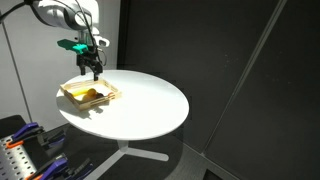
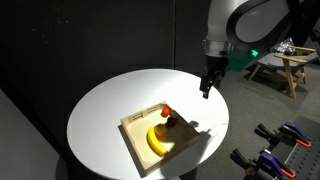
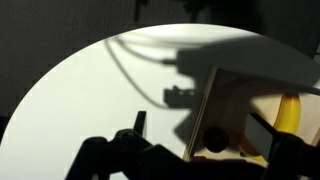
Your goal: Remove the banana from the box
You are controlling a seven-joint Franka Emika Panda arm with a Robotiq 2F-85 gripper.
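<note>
Now, gripper [image 2: 206,88]: your jaws stand wide with nothing between them. It hangs raised above the tabletop, near one corner of the tray and not over the fruit.
Small red item [image 2: 167,112]: this sits in the tray corner nearest your gripper, off to one side of the line between it and the target. Whether it touches the target cannot be told.
Wooden tray [image 2: 130,140]: shallow and low-walled, it lies flat on the table close to the table's edge. In the wrist view it fills the right side only.
Banana [image 2: 157,140]: it lies flat inside the wooden tray, past the small red item, toward the side away from your gripper.
Long axis: this runs roughly along the tray floor, curved, and appears near upright at the right edge of the wrist view.
Bearing, judged: you need to travel across the tray corner and down, with the jaws set across the banana's narrow width.
Arm: one only, so there is no choice of side.
Round white table [image 2: 105,105]: it carries the tray.
Risk, judged: you may clip the tray wall or nudge the small red item on descent.
</note>
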